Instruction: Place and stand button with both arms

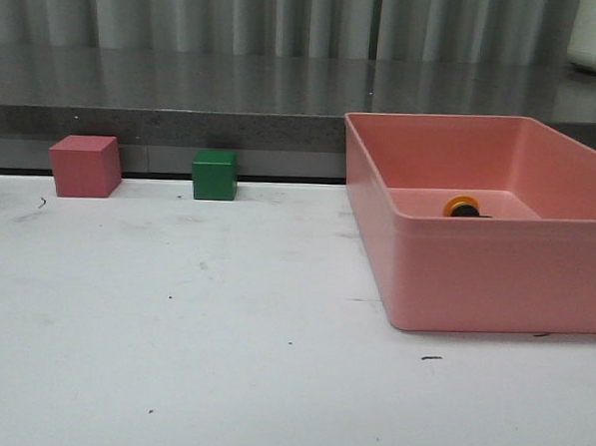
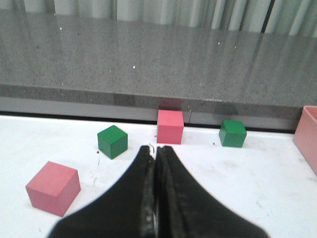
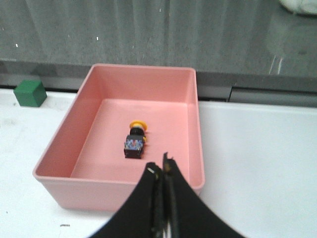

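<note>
The button [image 3: 135,142] lies on its side on the floor of the pink bin [image 3: 59,184], near the middle, so it must be lifted out before it can stand. The right hand [image 3: 163,171] is held high, well back from the bin, fingers pressed together and empty. The left hand [image 2: 155,157], also pressed together, is far from the bin, near the cubes.

A pink bin [image 1: 495,273] is set on the right of the white counter [image 1: 191,357]. Inside it, the yellow cap and part of the black body of the button [image 1: 462,206] are seen above the wall. A pink cube [image 1: 84,166] and a green cube [image 1: 215,175] are placed well apart at the far edge.
</note>
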You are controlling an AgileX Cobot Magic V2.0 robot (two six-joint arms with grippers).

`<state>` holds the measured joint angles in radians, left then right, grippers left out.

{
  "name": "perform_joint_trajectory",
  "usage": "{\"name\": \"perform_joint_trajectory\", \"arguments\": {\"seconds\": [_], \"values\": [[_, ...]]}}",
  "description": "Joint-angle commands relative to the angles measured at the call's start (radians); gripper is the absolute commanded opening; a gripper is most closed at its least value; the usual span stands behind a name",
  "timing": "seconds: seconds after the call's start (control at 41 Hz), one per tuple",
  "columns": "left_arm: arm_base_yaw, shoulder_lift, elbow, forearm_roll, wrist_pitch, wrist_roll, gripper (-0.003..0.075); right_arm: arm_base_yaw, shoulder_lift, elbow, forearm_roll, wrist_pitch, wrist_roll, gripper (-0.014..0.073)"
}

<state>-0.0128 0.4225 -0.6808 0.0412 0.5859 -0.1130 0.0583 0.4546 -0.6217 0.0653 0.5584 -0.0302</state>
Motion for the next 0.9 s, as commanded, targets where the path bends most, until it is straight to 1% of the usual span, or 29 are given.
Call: {"name": "perform_joint_trajectory", "arguments": {"seconds": [0.0, 0.122, 0.244, 0.366, 0.439, 0.464, 0.513, 0.537, 0.561, 0.61, 0.635, 0.659, 0.708, 0.732, 0.781, 0.806, 0.879], "values": [[-0.006, 0.051, -0.033, -0.009, -0.057, -0.008, -0.002, -0.008, 0.057, -0.026, 0.006, -0.062, -0.01, -0.0068], [-0.006, 0.092, -0.033, -0.009, -0.059, -0.008, -0.002, -0.008, 0.108, -0.026, 0.006, -0.059, -0.01, -0.0068], [-0.006, 0.124, -0.033, -0.009, -0.05, -0.008, -0.002, -0.008, 0.147, -0.026, 0.006, -0.024, -0.01, -0.0068], [-0.006, 0.137, -0.033, -0.009, -0.021, -0.008, -0.002, -0.008, 0.186, -0.026, 0.004, 0.028, -0.01, -0.0064], [-0.006, 0.147, -0.031, -0.009, 0.003, -0.008, -0.0019, -0.008, 0.205, -0.026, 0.004, 0.034, -0.01, -0.006], [-0.006, 0.146, -0.031, -0.009, 0.007, -0.008, -0.0019, -0.008, 0.211, -0.026, 0.004, 0.032, -0.01, -0.0052], [-0.006, 0.149, -0.029, -0.001, 0.013, -0.008, -0.0016, -0.008, 0.219, -0.026, 0.004, 0.03, -0.01, -0.0008], [-0.006, 0.149, -0.028, 0.003, 0.013, -0.008, -0.0008, -0.008, 0.222, -0.026, 0.004, 0.03, -0.01, 0.002], [-0.006, 0.149, -0.028, 0.007, 0.013, -0.008, 0.0005, -0.008, 0.222, -0.026, 0.004, 0.03, -0.01, 0.0065], [-0.006, 0.149, -0.025, 0.014, 0.013, -0.008, 0.0056, -0.008, 0.222, -0.026, 0.004, 0.032, -0.01, 0.0146], [-0.006, 0.149, -0.025, 0.014, 0.013, -0.008, 0.0085, -0.008, 0.222, -0.026, 0.004, 0.032, -0.01, 0.0205], [-0.006, 0.149, -0.023, 0.014, 0.015, -0.008, 0.0129, -0.008, 0.222, -0.026, 0.004, 0.032, -0.01, 0.0251], [-0.006, 0.149, -0.023, 0.014, 0.015, -0.008, 0.0216, -0.008, 0.222, -0.026, 0.004, 0.032, -0.01, 0.0372], [-0.006, 0.149, -0.023, 0.016, 0.015, -0.008, 0.0255, -0.008, 0.222, -0.026, 0.004, 0.032, -0.01, 0.0411], [-0.006, 0.149, -0.023, 0.022, 0.015, -0.008, 0.0342, -0.008, 0.222, -0.026, 0.004, 0.029, -0.01, 0.0482], [-0.006, 0.149, -0.023, 0.024, 0.015, -0.008, 0.0377, -0.008, 0.222, -0.026, 0.004, 0.029, -0.01, 0.0503], [-0.006, 0.149, -0.023, 0.028, 0.015, -0.008, 0.0465, -0.008, 0.222, -0.026, 0.004, 0.029, -0.01, 0.0535]]}}
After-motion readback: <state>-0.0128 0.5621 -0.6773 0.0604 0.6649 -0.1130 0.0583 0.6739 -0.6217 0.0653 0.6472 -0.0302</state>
